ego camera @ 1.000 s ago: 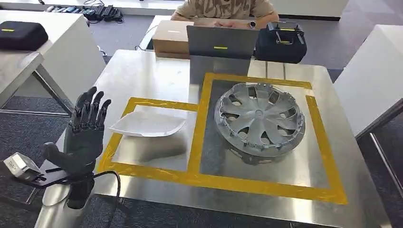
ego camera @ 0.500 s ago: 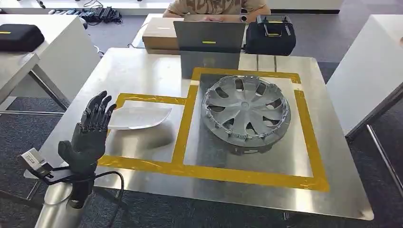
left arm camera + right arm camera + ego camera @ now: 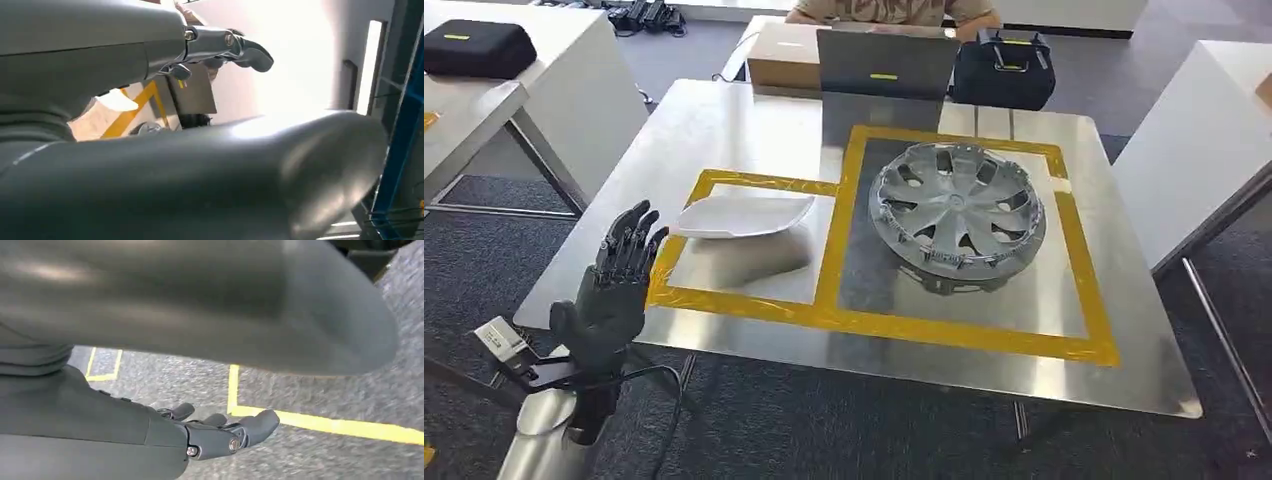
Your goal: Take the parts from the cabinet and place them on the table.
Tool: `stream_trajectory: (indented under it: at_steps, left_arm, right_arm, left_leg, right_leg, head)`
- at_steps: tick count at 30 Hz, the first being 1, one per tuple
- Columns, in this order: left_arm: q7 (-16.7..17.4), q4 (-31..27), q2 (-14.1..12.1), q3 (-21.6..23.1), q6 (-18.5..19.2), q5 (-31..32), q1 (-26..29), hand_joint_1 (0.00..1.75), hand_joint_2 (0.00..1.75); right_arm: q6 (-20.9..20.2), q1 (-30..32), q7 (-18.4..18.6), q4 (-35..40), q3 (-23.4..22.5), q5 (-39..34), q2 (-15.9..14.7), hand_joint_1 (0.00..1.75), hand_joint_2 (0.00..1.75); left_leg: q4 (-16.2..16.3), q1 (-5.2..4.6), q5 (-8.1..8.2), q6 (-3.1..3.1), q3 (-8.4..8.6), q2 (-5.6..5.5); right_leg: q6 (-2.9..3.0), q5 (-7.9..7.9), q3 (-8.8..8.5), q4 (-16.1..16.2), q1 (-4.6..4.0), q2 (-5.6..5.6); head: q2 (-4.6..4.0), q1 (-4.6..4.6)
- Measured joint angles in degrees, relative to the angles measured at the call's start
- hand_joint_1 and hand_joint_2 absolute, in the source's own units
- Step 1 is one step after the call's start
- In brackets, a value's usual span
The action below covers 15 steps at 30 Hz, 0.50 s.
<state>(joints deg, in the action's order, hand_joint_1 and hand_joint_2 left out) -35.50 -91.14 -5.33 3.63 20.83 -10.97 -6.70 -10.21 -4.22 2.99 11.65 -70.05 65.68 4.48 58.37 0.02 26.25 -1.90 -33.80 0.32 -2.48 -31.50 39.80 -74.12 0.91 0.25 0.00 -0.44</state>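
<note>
The left hand [image 3: 612, 290] is raised upright just off the near left corner of the worktop [image 3: 724, 120], palm flat, fingers [image 3: 629, 235] extended and released; it grasps nothing and touches nothing. In the right wrist view, the right hand [image 3: 220, 432] hangs above grey carpet floor [image 3: 320, 395] marked with yellow lines, fingers [image 3: 257, 425] extended, apart and empty.

2 parts lie on the steel worktop, each inside its own yellow tape outline [image 3: 844, 320]. The white mirror cover [image 3: 742, 215] lies in the smaller left outline, toward the left edge. The silver wheel cover [image 3: 956, 215] lies face up in the larger right outline, near the middle of the worktop. The 2 parts are well apart, separated by a tape strip.

At the far edge stand a grey laptop [image 3: 886, 67], a cardboard box [image 3: 784, 60] and a black bag [image 3: 1004, 72]. A person [image 3: 894, 10] sits behind them.
</note>
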Motion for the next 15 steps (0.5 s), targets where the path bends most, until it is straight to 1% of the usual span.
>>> stream_trajectory:
  at_steps: [1,2,3,4,5,6,7,8,9,10,11,12,13,14,15]
  left_arm:
    - [-0.04,0.00,-0.04,-0.13,0.00,-0.02,0.25,0.00,0.00]
    - [-0.07,-0.02,-0.04,-0.35,0.00,-0.02,0.42,0.00,0.00]
    - [-0.09,-0.02,-0.09,-0.57,0.00,-0.02,0.65,0.00,0.00]
    - [-0.07,0.04,-0.33,-0.78,0.00,0.00,0.81,0.00,0.00]
    - [-0.07,0.13,-0.42,-1.05,-0.02,0.02,0.93,0.00,0.00]
    - [-0.07,0.22,-0.42,-1.29,-0.15,0.07,1.13,0.00,0.00]
    - [0.02,0.33,-0.48,-1.57,-0.17,0.18,1.52,0.00,0.00]
    - [0.00,0.44,-0.77,-2.06,-0.17,0.22,2.03,0.00,0.00]
    - [0.00,0.61,-0.94,-2.55,-0.17,0.35,2.56,0.00,0.00]
    - [-0.04,0.79,-1.22,-3.05,-0.17,0.65,2.88,0.00,0.00]
    - [-0.11,1.09,-1.40,-3.43,-0.17,0.70,3.22,0.00,0.00]
    - [-0.24,1.49,-1.51,-3.80,-0.15,0.79,3.64,0.00,0.00]
    - [-0.39,2.04,-1.73,-4.11,-0.07,0.90,4.03,0.00,0.00]
    - [-0.57,2.79,-2.01,-4.50,0.02,1.13,4.30,0.00,0.00]
    - [-0.70,3.48,-2.21,-4.87,0.02,1.25,4.43,0.00,0.00]
  right_arm:
    - [0.00,-0.02,-0.02,0.00,0.00,0.00,-0.04,0.00,0.00]
    - [0.00,-0.07,-0.02,0.00,0.00,0.02,-0.13,0.00,0.00]
    - [-0.04,-0.25,0.02,0.00,0.00,0.11,-0.22,0.00,0.00]
    - [-0.05,-0.32,0.00,0.00,0.00,0.11,-0.24,0.00,0.00]
    - [-0.07,-0.29,0.04,0.00,0.00,0.11,-0.24,0.00,0.00]
    - [-0.07,-0.25,0.13,0.00,0.00,0.11,-0.24,0.00,0.00]
    - [-0.07,-0.25,0.22,0.00,0.00,0.11,-0.26,0.00,0.00]
    - [-0.09,-0.28,0.24,0.00,0.00,0.07,-0.20,0.00,0.00]
    - [-0.09,-0.42,0.26,0.00,0.00,0.04,-0.20,0.00,0.00]
    - [-0.09,-0.42,0.24,0.00,0.00,-0.02,-0.20,0.00,0.00]
    - [-0.09,-0.37,0.24,0.00,0.00,-0.02,-0.20,0.00,0.00]
    - [-0.09,-0.34,0.24,0.00,0.00,-0.09,-0.20,0.00,0.00]
    - [-0.09,-0.33,0.24,0.00,0.00,-0.18,-0.20,0.00,0.00]
    - [-0.09,-0.33,0.22,0.00,0.00,-0.22,-0.20,0.00,0.00]
    - [-0.09,-0.32,0.20,0.00,0.00,-0.28,-0.20,0.00,0.00]
  left_leg:
    - [0.25,0.01,-0.37,0.16,-0.68,0.00]
    - [0.54,0.01,-0.68,0.36,-1.25,0.00]
    - [0.79,-0.11,-0.94,0.69,-1.67,0.04]
    - [0.86,-0.18,-1.27,1.13,-1.74,0.05]
    - [0.86,-0.16,-1.51,1.48,-1.65,0.11]
    - [0.70,-0.06,-2.01,1.82,-1.69,0.11]
    - [0.37,-0.08,-2.50,2.20,-1.69,0.09]
    - [0.68,-0.03,-2.48,2.50,-2.00,-0.04]
    - [1.90,0.01,-0.30,2.85,-2.69,-0.19]
    - [4.93,0.16,3.13,3.14,-3.81,-0.22]
    - [9.16,0.33,6.47,3.50,-5.04,-0.22]
    - [13.22,0.39,8.81,3.74,-6.05,-0.22]
    - [16.27,0.47,9.71,3.93,-6.50,-0.21]
    - [17.17,0.60,8.91,4.02,-5.97,-0.21]
    - [15.72,0.74,6.87,4.10,-4.27,-0.20]
  right_leg:
    - [0.15,1.83,-3.35,4.13,0.00,-0.01]
    - [0.42,2.58,-7.42,9.68,-0.03,0.00]
    - [0.90,0.45,-10.54,14.64,-0.17,0.00]
    - [1.22,0.63,-10.87,15.17,-0.49,0.02]
    - [1.54,0.63,-10.60,15.70,-0.63,0.03]
    - [1.85,0.88,-10.42,15.50,-0.71,0.02]
    - [2.29,1.30,-10.25,15.65,-0.74,-0.01]
    - [2.70,2.26,-9.87,16.21,-0.11,-0.25]
    - [3.12,2.88,-9.22,16.26,-0.11,-0.24]
    - [3.32,3.48,-8.40,16.26,-0.07,-0.27]
    - [3.33,4.10,-7.64,16.25,-0.09,-0.27]
    - [3.30,4.69,-6.84,16.22,-0.09,-0.29]
    - [3.22,5.30,-6.03,16.20,-0.08,-0.30]
    - [3.10,5.93,-5.19,16.17,-0.06,-0.33]
    - [2.93,6.55,-4.40,16.09,-0.03,-0.36]
  head:
    - [0.00,0.02]
    - [0.00,0.09]
    - [0.00,0.11]
    - [0.00,0.00]
    - [0.00,0.02]
    - [0.00,0.07]
    - [0.00,0.07]
    - [0.00,0.22]
    - [0.00,-0.02]
    - [0.00,-0.37]
    - [0.00,-0.59]
    - [0.00,-0.61]
    - [0.00,-0.66]
    - [0.00,-0.81]
    - [0.00,-0.87]
